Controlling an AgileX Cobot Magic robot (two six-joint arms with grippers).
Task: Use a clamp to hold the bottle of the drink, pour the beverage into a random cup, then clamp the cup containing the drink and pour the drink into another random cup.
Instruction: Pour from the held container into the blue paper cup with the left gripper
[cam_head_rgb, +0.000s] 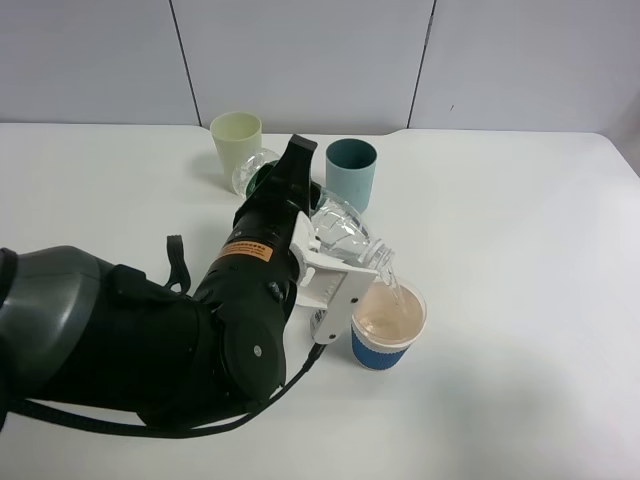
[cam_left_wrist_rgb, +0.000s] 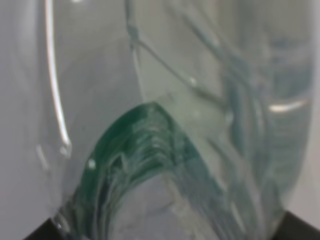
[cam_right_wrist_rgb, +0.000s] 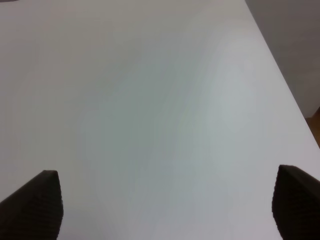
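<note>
High view: at centre frame, the left clamp (cam_head_rgb: 335, 268), clenched on the bottle (cam_head_rgb: 345, 235), tips water (cam_head_rgb: 397, 290) into the paper cup (cam_head_rgb: 385, 352), lower right of centre; the teal tumbler (cam_head_rgb: 351, 172) stands upper centre. Left wrist view: the bottle (cam_left_wrist_rgb: 200, 125) fills the frame. Right wrist view: the right clamp (cam_right_wrist_rgb: 165, 210) hangs released over bare table (cam_right_wrist_rgb: 150, 100). First pour in hand; next, probably righting the bottle.

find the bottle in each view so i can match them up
Exterior high: the bottle is centre, tilted, mouth over the paper cup.
Left wrist: it fills the picture, green label low centre.
Right wrist: not in it, only table.
Shared landmark: the green label, in exterior high and left wrist.
</note>
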